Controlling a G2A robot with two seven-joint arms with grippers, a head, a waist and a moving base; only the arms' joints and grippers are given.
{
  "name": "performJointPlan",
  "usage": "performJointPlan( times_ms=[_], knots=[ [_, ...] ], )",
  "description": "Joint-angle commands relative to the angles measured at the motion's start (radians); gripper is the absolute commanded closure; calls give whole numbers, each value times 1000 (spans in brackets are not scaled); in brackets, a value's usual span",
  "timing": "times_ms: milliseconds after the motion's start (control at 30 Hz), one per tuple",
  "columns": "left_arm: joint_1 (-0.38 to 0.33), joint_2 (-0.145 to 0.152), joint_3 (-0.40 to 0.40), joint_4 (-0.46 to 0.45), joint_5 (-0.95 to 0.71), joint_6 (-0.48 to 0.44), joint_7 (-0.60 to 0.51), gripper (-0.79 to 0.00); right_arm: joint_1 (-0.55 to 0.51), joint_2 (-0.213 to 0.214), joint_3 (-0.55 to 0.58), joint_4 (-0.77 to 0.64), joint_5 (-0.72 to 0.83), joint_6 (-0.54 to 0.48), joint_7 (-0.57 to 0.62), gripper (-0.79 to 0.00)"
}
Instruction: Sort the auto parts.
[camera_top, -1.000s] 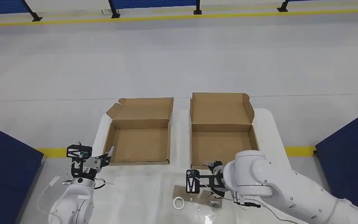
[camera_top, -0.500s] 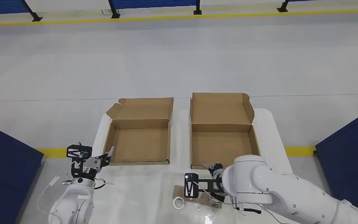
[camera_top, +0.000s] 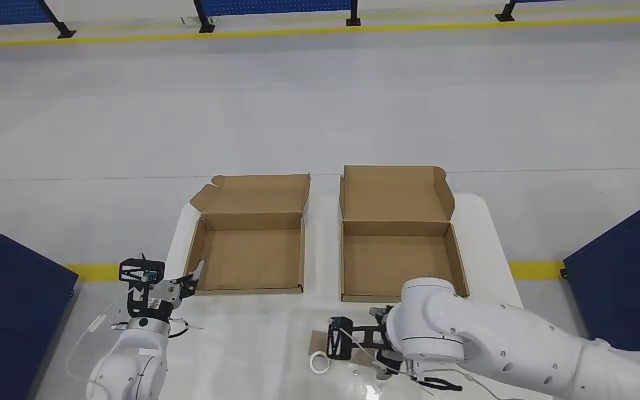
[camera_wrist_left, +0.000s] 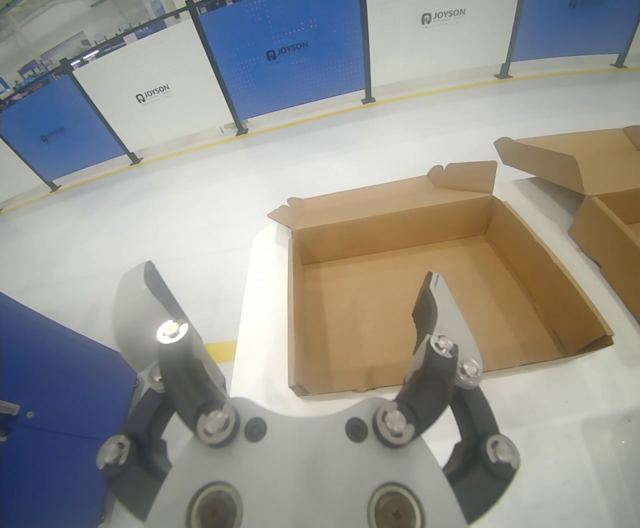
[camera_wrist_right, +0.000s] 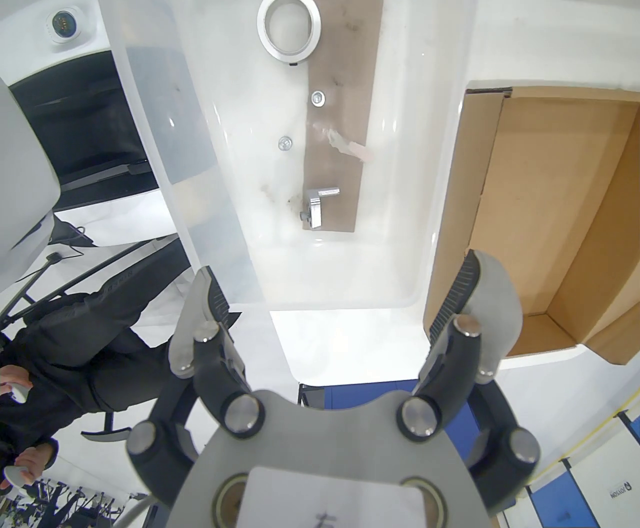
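Small metal parts lie in a clear plastic bin on the white table (camera_wrist_right: 240, 100), on and beside a brown strip (camera_wrist_right: 345, 75): a silver ring (camera_wrist_right: 289, 31), also visible from above as the ring (camera_top: 319, 362), a washer (camera_wrist_right: 318, 98), a screw (camera_wrist_right: 284, 143), an L-shaped bracket (camera_wrist_right: 317, 205) and a clear plastic scrap (camera_wrist_right: 350, 147). My right gripper (camera_wrist_right: 340, 295) hangs open and empty above the table, just short of the bracket. At the table's left corner, my left gripper (camera_wrist_left: 290, 285) is open and empty, facing the left cardboard box (camera_wrist_left: 390, 225); from above that gripper (camera_top: 190, 275) sits near the box's front left corner.
Two open, empty cardboard boxes stand side by side at the back: the left box (camera_top: 250, 290) and the right box (camera_top: 400, 230), whose near wall (camera_wrist_right: 460, 200) runs beside the parts. The right arm (camera_top: 470, 335) covers the table's front right.
The right arm's wrist has moved toward the table's front edge and slightly left, now covering the bracket area in the top view. The left arm has not moved.
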Motion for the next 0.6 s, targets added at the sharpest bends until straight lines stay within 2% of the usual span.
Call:
performJointPlan(
  times_ms=[0, 367, 567],
  knots=[
    [0, 0, 0, 0, 0, 0, 0, -785, -1, -5, -11, 7, 0, 8, 0, -785],
    [0, 0, 0, 0, 0, 0, 0, -785, -8, -5, -12, 11, -1, 7, -16, -785],
    [0, 0, 0, 0, 0, 0, 0, -785, -48, -22, -60, 57, -88, -22, -40, -785]
  ],
)
